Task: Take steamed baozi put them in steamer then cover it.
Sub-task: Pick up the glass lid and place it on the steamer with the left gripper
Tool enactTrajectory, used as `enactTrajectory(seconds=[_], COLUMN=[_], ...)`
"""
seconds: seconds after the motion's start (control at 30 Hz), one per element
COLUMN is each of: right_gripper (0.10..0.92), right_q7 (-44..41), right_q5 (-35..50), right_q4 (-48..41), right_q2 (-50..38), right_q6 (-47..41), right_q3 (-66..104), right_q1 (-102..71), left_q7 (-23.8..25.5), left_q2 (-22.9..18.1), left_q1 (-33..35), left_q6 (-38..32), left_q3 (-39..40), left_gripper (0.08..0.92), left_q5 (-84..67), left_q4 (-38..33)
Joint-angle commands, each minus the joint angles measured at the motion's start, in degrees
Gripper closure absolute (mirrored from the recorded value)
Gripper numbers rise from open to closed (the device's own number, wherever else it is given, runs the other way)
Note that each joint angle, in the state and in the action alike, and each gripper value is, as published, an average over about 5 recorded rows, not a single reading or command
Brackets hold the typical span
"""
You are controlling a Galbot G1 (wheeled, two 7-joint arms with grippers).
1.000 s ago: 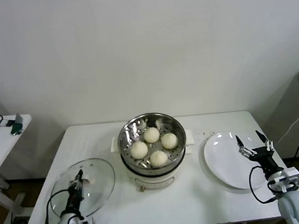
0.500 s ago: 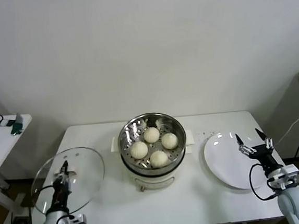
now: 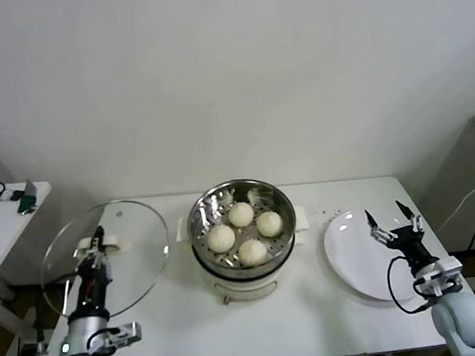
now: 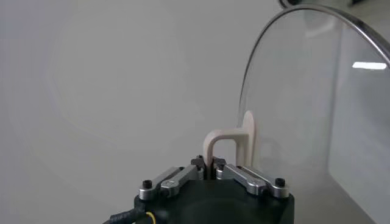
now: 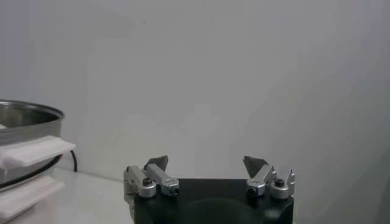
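I count four buns [image 3: 243, 232] in one steamer [image 3: 239, 196]. There is one glass lid [image 3: 132, 262], one white plate [image 3: 353, 259], and I have two claws in view.

A: Centre of table [image 3: 175, 325]?
B: Steamer [image 3: 245, 261], four baozi [image 3: 244, 232] inside.
A: Left?
B: Cover [image 3: 137, 262] raised, tilted, over the table's left end, handle in left gripper [image 3: 98, 235].
A: Right?
B: Plate [image 3: 353, 259]; right gripper [image 3: 387, 217] above it, apart.
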Motion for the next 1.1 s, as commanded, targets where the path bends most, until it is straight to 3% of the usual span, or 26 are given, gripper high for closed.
enactTrajectory(seconds=[0.03, 0.13, 0.43, 0.73, 1.1], right_gripper=[0.203, 0.203, 0.203, 0.203, 0.203], right_q7=[-0.27, -0.43, -0.68, -1.23, -1.43], right_q5=[-1.41, -1.99, -3.32, -3.96, -4.64], right_q4=[-0.46, -0.73, -0.90, -1.08, -1.02], right_q2=[1.38, 2.25, 4.13, 4.80, 6.53], right_q6=[0.60, 0.89, 1.50, 2.29, 3.11], right_q3=[-0.36, -0.05, 1.47, 4.35, 6.52], right_q1=[0.19, -0.14, -1.16, -3.21, -4.57], left_q7=[5.42, 8.07, 15.24, 20.33, 24.25], left_q2=[6.77, 6.38, -1.41, -9.31, -12.54], left_q1=[-12.31, -18.72, -33.95, -37.92, -38.35], left_q6=[9.03, 11.80, 16.28, 17.73, 18.70], left_q3=[17.38, 23.62, 37.08, 42.34, 45.35], left_gripper=[0.853, 0.853, 0.853, 0.853, 0.853], left_q5=[0.17, 0.56, 4.43, 8.08, 11.32], left_q4=[-3.34, -1.75, 5.08, 10.90, 14.94])
